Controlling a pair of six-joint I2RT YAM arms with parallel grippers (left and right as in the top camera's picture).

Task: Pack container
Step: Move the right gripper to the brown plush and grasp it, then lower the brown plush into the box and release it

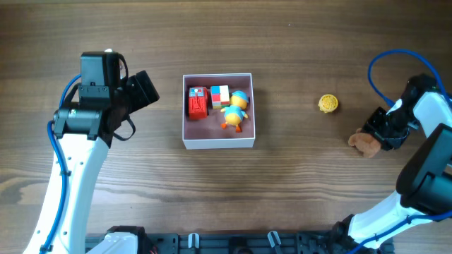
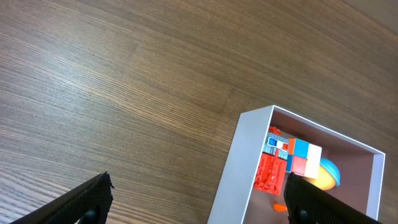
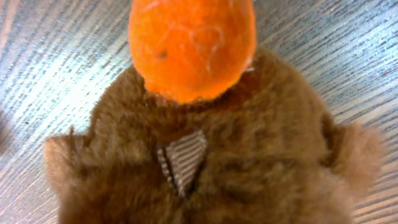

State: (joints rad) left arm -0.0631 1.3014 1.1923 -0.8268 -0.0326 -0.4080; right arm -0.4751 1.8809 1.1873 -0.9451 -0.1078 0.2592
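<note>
The left jaws stand wide apart with nothing between them; the left gripper (image 2: 198, 204) hangs just beside the left wall of the container (image 1: 217, 143), probably waiting out of the way. I cannot tell whether the right jaws are closed. The right gripper (image 1: 380, 132) is down at a brown plush toy (image 3: 205, 155), which fills its camera. A yellow ball (image 1: 328, 104) lies between the plush toy and the container, near the likely carry path. Three toys (image 1: 219, 103) sit inside the container.

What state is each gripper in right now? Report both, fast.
Left gripper: open, holding nothing.
Right gripper: at the brown plush toy; open or shut cannot be told.
</note>
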